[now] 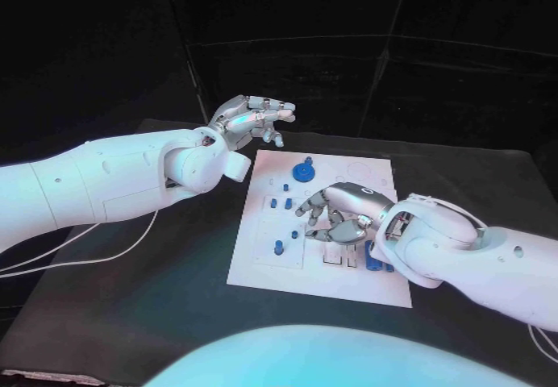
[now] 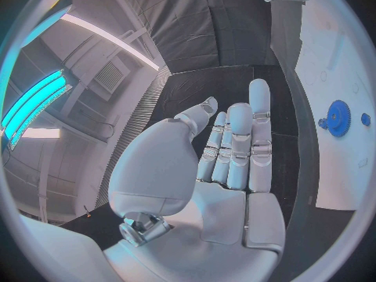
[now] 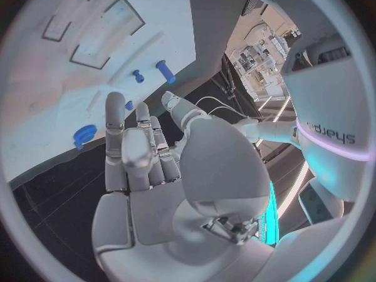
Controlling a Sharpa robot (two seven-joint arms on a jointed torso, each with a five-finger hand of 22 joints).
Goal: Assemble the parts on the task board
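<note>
The white task board [image 1: 262, 266] lies in the middle of the black table. A blue gear [image 1: 303, 171] sits near its far edge, with small blue pegs [image 1: 281, 204] and a longer blue piece [image 1: 281, 246] along its left half. My right hand [image 1: 337, 214] hovers over the board's middle, fingers apart and empty; upright blue parts [image 1: 372, 254] stand beside its wrist. In the right wrist view its straight fingers [image 3: 129, 150] point at the board [image 3: 47, 106], near two blue pegs [image 3: 165, 71]. My left hand [image 1: 250, 117] is raised beyond the board's far left corner, empty; its palm [image 2: 227, 169] faces the gear [image 2: 338, 118].
Pale cables [image 1: 70, 250] trail over the table under my left arm. Rectangular recesses [image 3: 109, 31] are cut into the board ahead of my right hand. Bare black table [image 1: 151, 298] stretches to the left of the board.
</note>
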